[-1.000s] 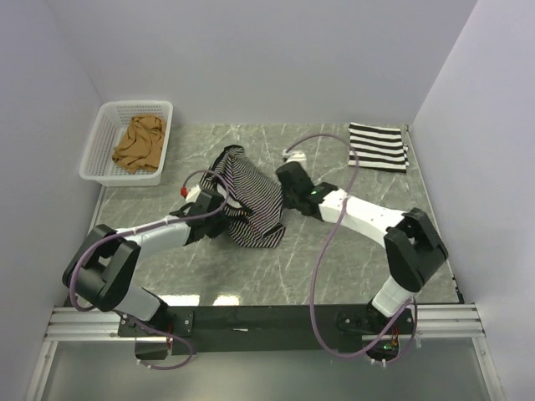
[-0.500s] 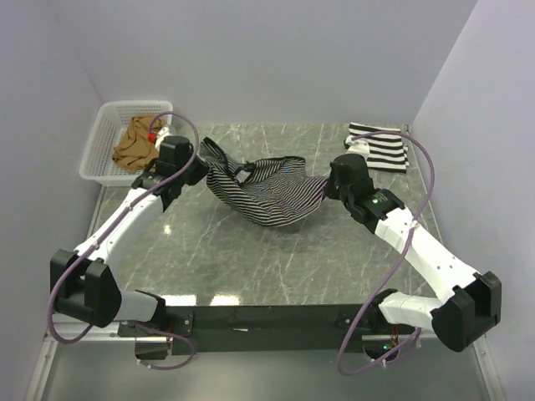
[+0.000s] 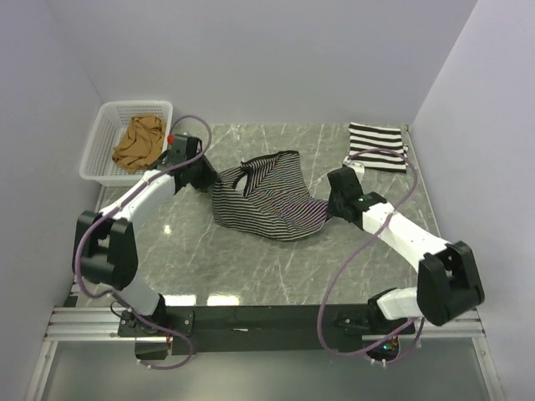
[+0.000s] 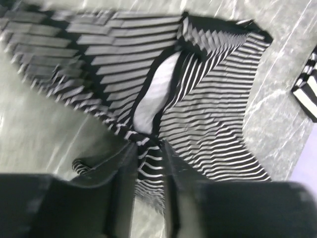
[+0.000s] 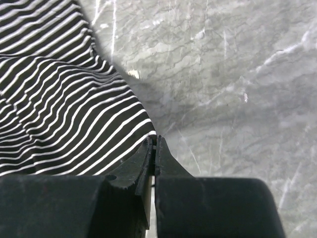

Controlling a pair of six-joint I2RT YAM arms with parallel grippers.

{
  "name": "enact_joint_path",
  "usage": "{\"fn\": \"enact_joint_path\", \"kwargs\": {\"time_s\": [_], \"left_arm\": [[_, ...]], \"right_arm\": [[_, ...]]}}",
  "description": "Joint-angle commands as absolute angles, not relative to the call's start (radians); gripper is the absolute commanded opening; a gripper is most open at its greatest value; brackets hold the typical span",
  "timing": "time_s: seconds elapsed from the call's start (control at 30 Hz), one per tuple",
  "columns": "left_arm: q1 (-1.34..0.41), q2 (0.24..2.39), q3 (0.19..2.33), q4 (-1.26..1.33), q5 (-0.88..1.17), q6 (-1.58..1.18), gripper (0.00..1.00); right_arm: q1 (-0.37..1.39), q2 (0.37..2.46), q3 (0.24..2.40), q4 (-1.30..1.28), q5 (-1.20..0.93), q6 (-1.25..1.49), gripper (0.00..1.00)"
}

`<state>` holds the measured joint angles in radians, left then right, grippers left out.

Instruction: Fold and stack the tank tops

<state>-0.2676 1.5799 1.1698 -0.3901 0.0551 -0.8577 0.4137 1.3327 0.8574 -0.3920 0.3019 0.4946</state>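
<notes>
Left wrist view: thin dark-striped fabric tank top (image 4: 208, 114) motion-blurred toward 10 o'clock. Bold black-and-white striped folded top (image 4: 308, 94) cut off at 3 o'clock. Right wrist view: thin-striped top runs off at 9 o'clock.

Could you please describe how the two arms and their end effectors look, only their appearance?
The left arm and the right arm have white links joined by bulky black joints. A loose purple cable loops along each. A small red part sits near the left wrist. The left end effector and right end effector each have two flat black fingers.
</notes>
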Motion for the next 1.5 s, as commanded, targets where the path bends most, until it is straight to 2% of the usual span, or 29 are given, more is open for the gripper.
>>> {"fn": "enact_joint_path", "kwargs": {"time_s": [0.0,0.07,0.2,0.3,0.57,0.9,1.0,1.17,1.47], "left_arm": [[-0.253,1.693,1.276,-0.382,0.11,-0.805,0.34],[-0.252,1.7,1.269,-0.351,0.114,-0.798,0.43],[-0.253,1.584,1.204,-0.298,0.084,-0.781,0.52],[-0.253,1.472,1.112,-0.275,0.072,-0.779,0.55],[-0.308,1.232,0.792,-0.261,0.002,-0.857,0.53],[-0.655,0.972,0.488,-0.343,-0.236,-1.192,0.42],[-0.733,0.89,0.402,-0.37,-0.247,-1.327,0.4],[-0.857,0.905,0.37,-0.38,-0.316,-1.501,0.46],[-0.957,1.16,0.521,-0.477,-0.402,-1.572,0.49]], "right_arm": [[0.4,1.417,0.926,-0.338,0.29,0.512,0.0],[0.391,1.454,0.949,-0.324,0.294,0.515,0.0],[0.341,1.563,0.986,-0.308,0.307,0.522,0.0],[0.313,1.624,1.005,-0.285,0.307,0.531,0.0],[0.261,1.721,1.037,-0.267,0.285,0.538,0.0],[0.247,1.655,1.019,-0.268,0.259,0.532,0.0],[0.247,1.623,0.993,-0.262,0.252,0.531,0.0],[0.248,1.588,0.963,-0.247,0.219,0.535,0.0],[0.249,1.531,0.916,-0.232,0.178,0.537,0.0]]}}
